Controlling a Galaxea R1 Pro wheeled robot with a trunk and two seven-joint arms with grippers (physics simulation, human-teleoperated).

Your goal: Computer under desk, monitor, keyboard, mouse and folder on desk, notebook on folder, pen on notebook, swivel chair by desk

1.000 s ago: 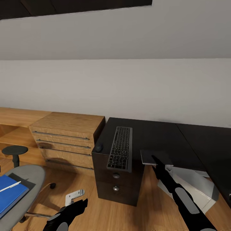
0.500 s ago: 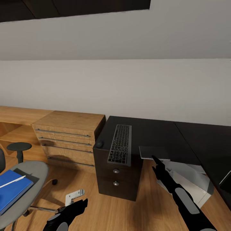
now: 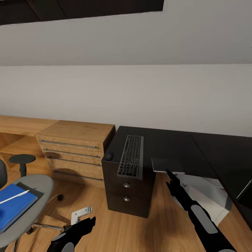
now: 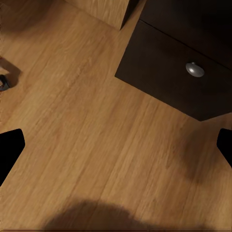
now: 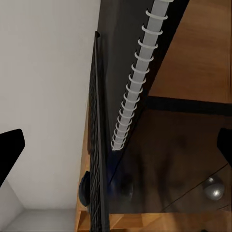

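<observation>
Notebook (image 3: 167, 164) overhangs the desk (image 3: 182, 147) edge beside keyboard (image 3: 131, 156).

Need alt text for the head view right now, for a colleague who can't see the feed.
The keyboard and a dark notebook lie on the black desk, with the right gripper just below the notebook. At left, the blue folder with the pen on it rests on the swivel chair.
</observation>
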